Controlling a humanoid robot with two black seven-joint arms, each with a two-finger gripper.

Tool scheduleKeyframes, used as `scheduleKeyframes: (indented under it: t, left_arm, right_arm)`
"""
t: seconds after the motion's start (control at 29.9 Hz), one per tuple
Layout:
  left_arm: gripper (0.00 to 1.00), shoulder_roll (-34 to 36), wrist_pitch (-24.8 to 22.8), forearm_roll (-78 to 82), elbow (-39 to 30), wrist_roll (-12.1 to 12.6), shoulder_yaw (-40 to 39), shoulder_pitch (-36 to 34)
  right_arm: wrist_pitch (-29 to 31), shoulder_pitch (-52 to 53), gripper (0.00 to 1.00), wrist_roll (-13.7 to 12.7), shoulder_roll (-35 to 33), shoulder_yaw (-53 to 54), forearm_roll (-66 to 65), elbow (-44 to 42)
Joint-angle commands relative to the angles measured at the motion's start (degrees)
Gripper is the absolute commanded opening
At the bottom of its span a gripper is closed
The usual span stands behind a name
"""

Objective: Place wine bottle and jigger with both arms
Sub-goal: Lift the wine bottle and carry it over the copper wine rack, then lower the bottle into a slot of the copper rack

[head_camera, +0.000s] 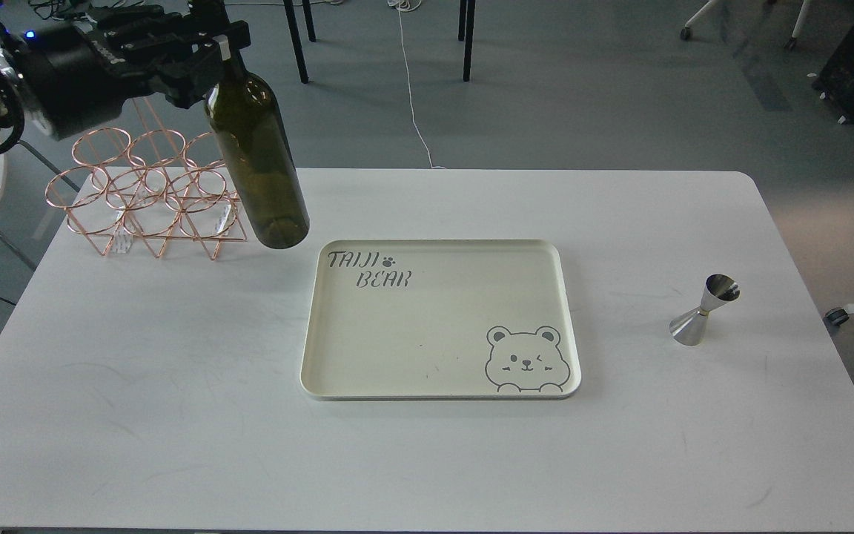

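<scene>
Left black claw gripper [208, 52] at top left, clamped on the neck of the tall dark olive-green glass wine bottle [258, 159]; bottle is lifted off the white table [138, 415], tilted, base hanging just in front of the copper wire bottle rack [147, 194] and near the top-left corner of the cream rectangular tray [568, 311] with bear print and "TAIJI BEAR" text. Tray sits mid-table, nothing in it. Small shiny silver hourglass jigger [703, 309] stands upright on the table, right of the tray, well apart from it, nothing touching it. Right arm and its gripper out of frame.
</scene>
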Motion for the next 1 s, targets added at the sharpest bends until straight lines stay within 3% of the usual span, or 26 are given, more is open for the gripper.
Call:
scheduleKeyframes:
  t: [0.0, 0.3, 0.63, 0.97]
  left_arm:
    - [0.10, 0.35, 0.21, 1.46, 4.49, 0.07, 0.06, -1.28]
    - [0.09, -2.11, 0.39, 4.28, 14.52, -0.02, 0.15, -4.01]
    - [0.09, -5.63, 0.82, 6.57, 19.00, -0.10, 1.55, -3.48]
    - [0.10, -6.42, 5.92, 5.60, 21.11, -0.11, 8.06, -3.48]
  right_arm:
    - [-0.11, 0.17, 0.97, 0.00, 0.27, -0.08, 0.00, 0.05]
    - [0.07, 0.61, 0.97, 0.00, -0.08, -0.16, 0.00, 0.05]
    - [0.07, 0.61, 0.97, 0.00, -0.17, -0.16, 0.00, 0.05]
    - [0.07, 0.52, 0.97, 0.00, -0.26, -0.16, 0.00, -0.04]
